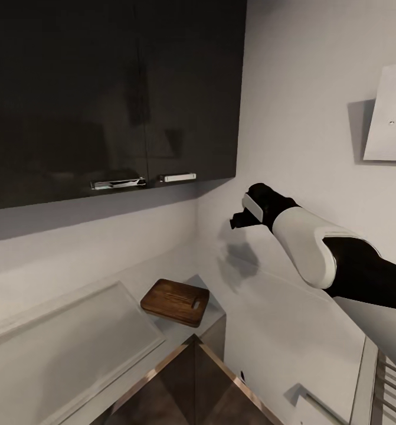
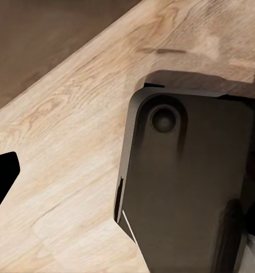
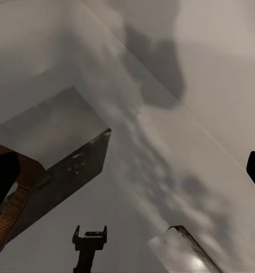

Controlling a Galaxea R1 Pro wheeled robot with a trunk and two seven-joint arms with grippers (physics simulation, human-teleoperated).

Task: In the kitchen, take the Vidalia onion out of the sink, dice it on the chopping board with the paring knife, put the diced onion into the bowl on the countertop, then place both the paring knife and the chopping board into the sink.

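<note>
Raised near the right wall, right gripper (image 1: 238, 219) is empty; chopping board (image 1: 175, 301) on countertop (image 1: 74, 342) could be struck blindly

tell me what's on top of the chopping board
The chopping board lies on the grey countertop with a small dark slot-like mark near one edge; no onion on it, and whether that mark is the knife can't be told.

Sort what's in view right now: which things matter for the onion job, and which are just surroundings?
Job:
chopping board, lying at the corner of the countertop
right gripper, raised toward the wall, holding nothing

Surroundings:
dark wall cabinet
white wall
wood floor
</note>
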